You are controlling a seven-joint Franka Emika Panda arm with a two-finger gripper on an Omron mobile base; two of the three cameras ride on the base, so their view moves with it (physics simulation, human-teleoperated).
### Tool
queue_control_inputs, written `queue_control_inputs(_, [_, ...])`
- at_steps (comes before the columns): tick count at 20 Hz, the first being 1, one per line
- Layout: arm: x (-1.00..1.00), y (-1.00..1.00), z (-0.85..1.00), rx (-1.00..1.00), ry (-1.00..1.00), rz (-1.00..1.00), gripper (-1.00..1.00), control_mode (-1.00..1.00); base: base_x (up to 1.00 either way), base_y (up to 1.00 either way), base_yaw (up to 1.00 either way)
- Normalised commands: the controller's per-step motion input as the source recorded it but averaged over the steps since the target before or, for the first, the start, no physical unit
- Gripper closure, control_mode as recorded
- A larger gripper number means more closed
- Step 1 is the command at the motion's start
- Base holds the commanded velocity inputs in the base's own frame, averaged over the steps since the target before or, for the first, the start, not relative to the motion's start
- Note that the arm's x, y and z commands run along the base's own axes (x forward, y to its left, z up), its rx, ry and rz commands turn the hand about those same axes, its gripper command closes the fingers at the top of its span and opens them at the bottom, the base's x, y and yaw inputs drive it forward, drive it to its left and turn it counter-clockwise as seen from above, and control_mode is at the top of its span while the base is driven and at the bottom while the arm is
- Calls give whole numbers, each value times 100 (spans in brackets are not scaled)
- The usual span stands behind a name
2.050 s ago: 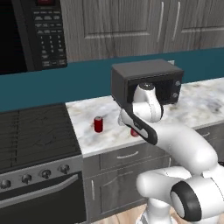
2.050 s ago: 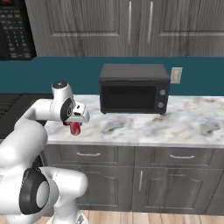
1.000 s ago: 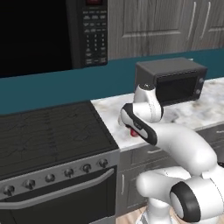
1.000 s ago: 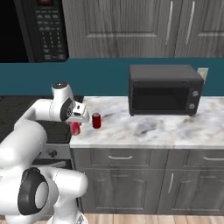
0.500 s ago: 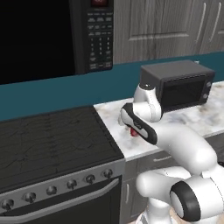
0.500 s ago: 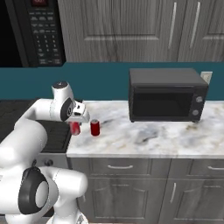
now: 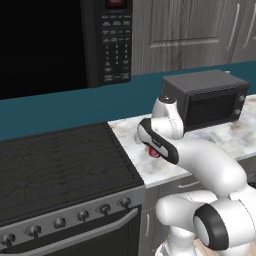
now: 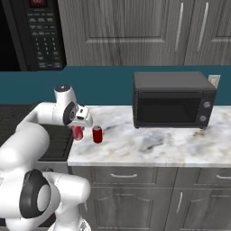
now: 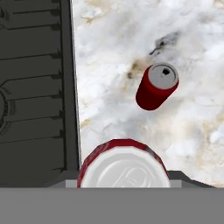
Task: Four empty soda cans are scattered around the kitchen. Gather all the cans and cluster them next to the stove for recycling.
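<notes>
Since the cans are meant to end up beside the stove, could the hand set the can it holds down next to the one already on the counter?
Probably yes: the hand grips a red can over bare marble counter, between the stove and the standing can.

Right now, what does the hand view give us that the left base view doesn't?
Hand view alone: the silvery tops of both cans and a second red can standing free on the marble counter. Left base view alone: the keypad microwave, the countertop microwave and the stove's knobs. Shared: the held can, stove grates and marble.
</notes>
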Motion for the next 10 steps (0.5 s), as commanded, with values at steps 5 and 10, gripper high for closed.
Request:
queue_control_inputs(5, [0,4,-27,0,1,0,100,-100,0,0,0])
queue_control_inputs(10, [0,7,-23,0,0,0,100,-100,0,0,0])
